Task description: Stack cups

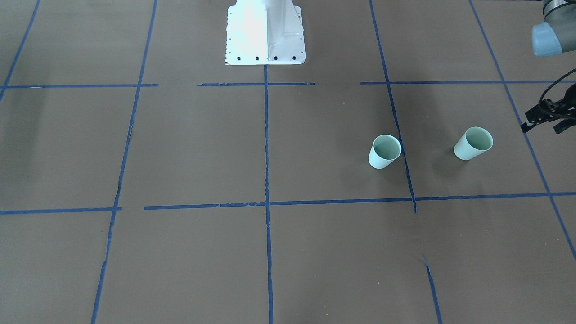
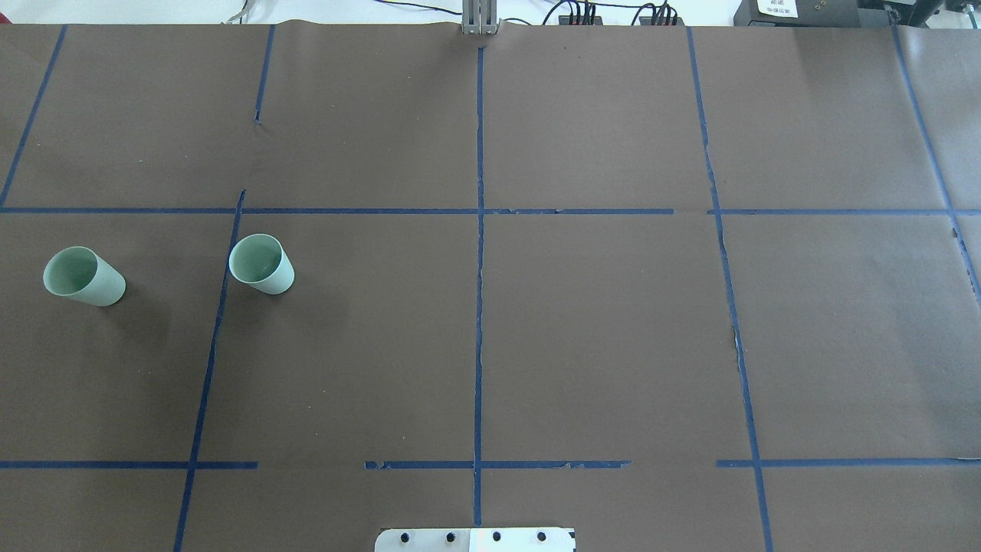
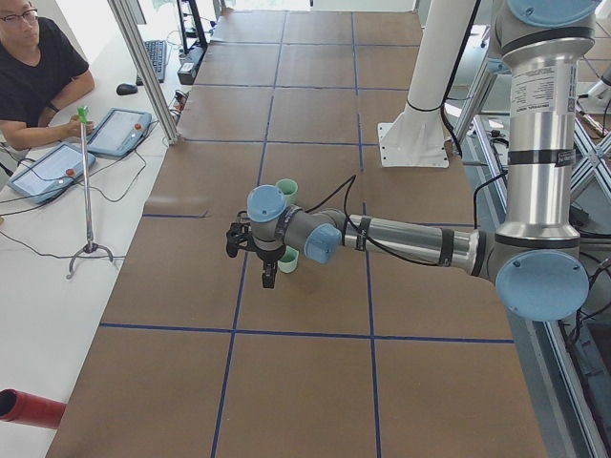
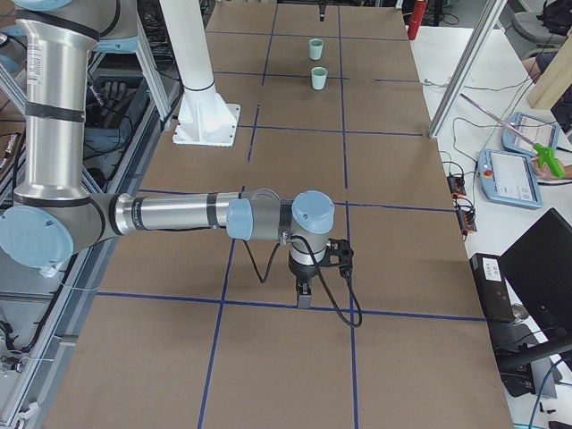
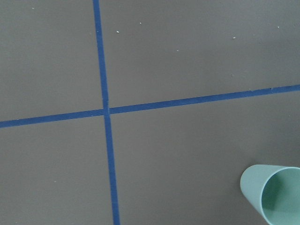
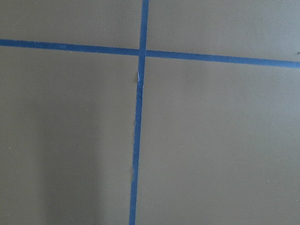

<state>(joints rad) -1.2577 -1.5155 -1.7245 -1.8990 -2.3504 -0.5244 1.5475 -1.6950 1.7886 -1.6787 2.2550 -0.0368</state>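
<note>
Two pale mint-green cups stand upright and apart on the brown table, on my left side. One cup (image 2: pixel 84 276) (image 1: pixel 473 143) is near the table's left end. The other cup (image 2: pixel 262 264) (image 1: pixel 384 151) is nearer the middle. My left gripper (image 1: pixel 542 128) (image 3: pixel 253 267) hangs above the table just outside the end cup, its two fingers apart and empty. That cup's rim shows in the left wrist view (image 5: pixel 274 192). My right gripper (image 4: pixel 304 295) points down far from both cups (image 4: pixel 315 48); it is open.
The white robot pedestal (image 1: pixel 265 31) stands at the table's near-robot edge. Blue tape lines (image 2: pixel 479 268) grid the brown surface. An operator (image 3: pixel 38 76) with tablets (image 3: pixel 116 132) sits beyond the table's far edge, beside a thin stand (image 3: pixel 88 191).
</note>
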